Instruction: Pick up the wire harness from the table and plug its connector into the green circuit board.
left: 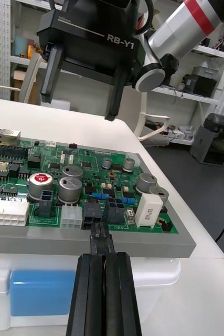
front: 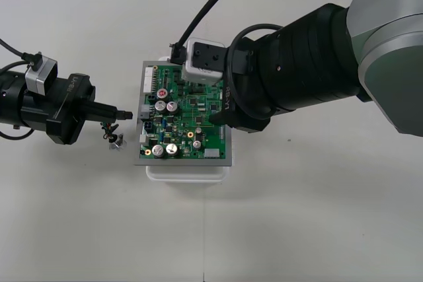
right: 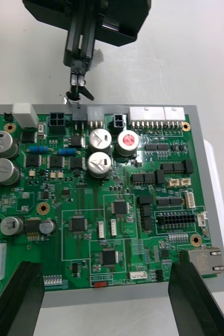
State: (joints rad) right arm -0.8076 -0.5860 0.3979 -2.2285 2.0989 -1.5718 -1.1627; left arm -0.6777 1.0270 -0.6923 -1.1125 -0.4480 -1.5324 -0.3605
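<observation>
We hold the harness [front: 112, 131] by its small black plug [left: 100, 238], pinched at the tips of the left gripper [front: 123, 115]. Its jaws are closed hard on the plug, so the plug points straight at the board [front: 188, 113] and not downward. In the front view the plug sits at the board's 9 o'clock edge, level with a black connector [left: 93, 214] on that edge and just short of it. We judge it lined up but not pushed home, since nothing shows it seated.

The loose wires [front: 107, 128] and the round metal socket [front: 117, 141] trail below the fingertips toward 6 o'clock, near the table [front: 317, 216] and clear of the plug's path.

The board rests on a white base [front: 188, 173], which raises it to the height of the level left gripper.

Our right gripper [right: 106, 265] hangs over the board's 3 o'clock half, its jaws spread wide and holding nothing. Its fingers [right: 20, 296] hang above the board's face, placed, we reckon, to steady the board against the push to come.
</observation>
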